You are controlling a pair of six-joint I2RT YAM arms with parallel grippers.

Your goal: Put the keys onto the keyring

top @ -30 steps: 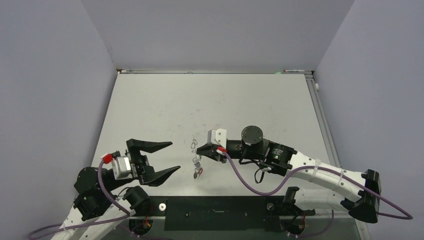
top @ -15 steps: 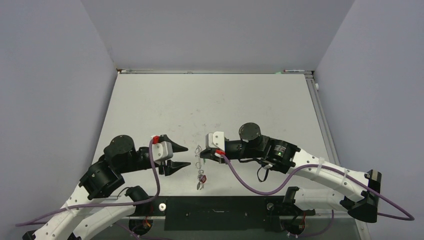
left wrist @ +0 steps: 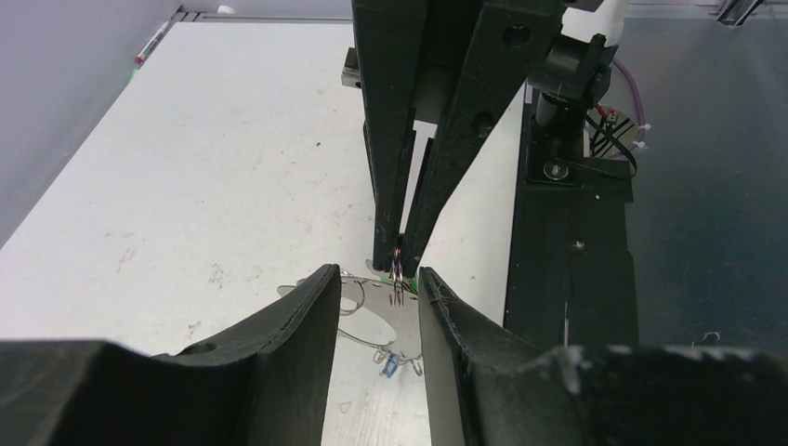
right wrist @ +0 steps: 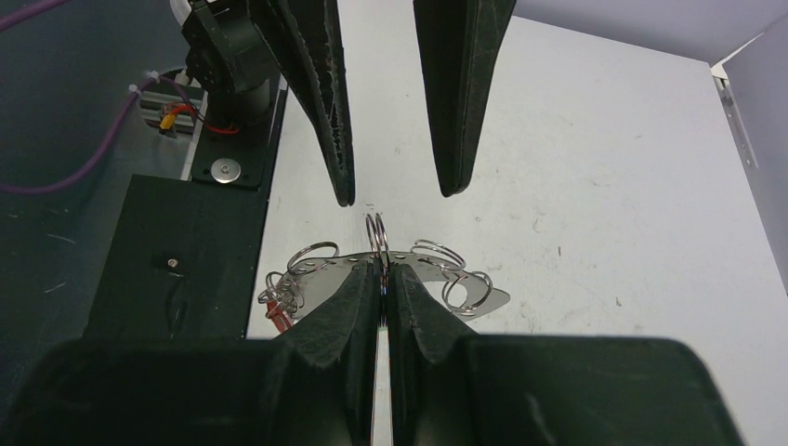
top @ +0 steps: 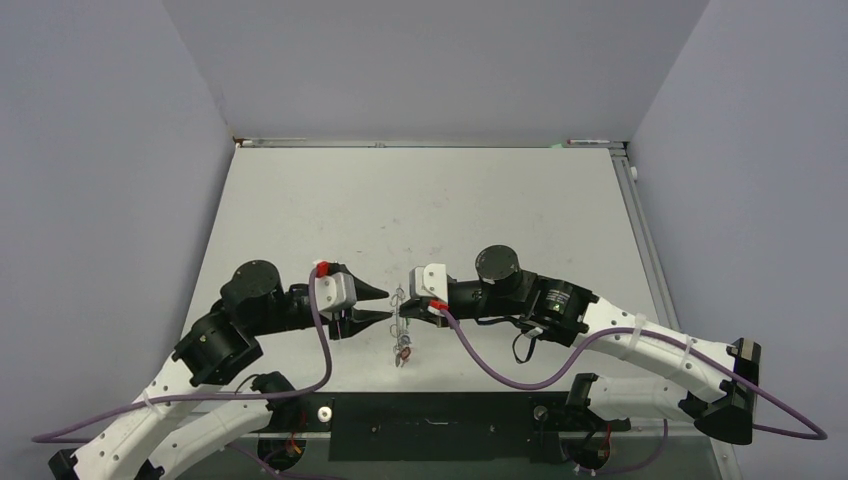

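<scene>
The right gripper (right wrist: 383, 271) is pinching the keyring (right wrist: 429, 284) with its fingers pressed together on the rim. It is holding it clear of the table (top: 420, 200), midway along and towards the near edge. One small split ring (right wrist: 375, 232) is sticking up just past those fingertips. The left gripper (left wrist: 376, 279) is facing it from the other side, jaws standing apart, tips just short of that split ring and touching nothing.

To do this step well, the left fingers should be coming in square on the one ring and nipping only its wire, while the right hand is keeping the keyring steady. The neighbouring split rings (right wrist: 311, 257) are crowding close, so a wide bite could be catching two at once.

A key with a red tag (top: 404, 352) and a key with a blue tag (left wrist: 390, 365) are dangling below, likely to swing. A black plate (top: 430, 425) is lying along the near edge and purple cables (top: 490, 365) are trailing nearby, out of the way.
</scene>
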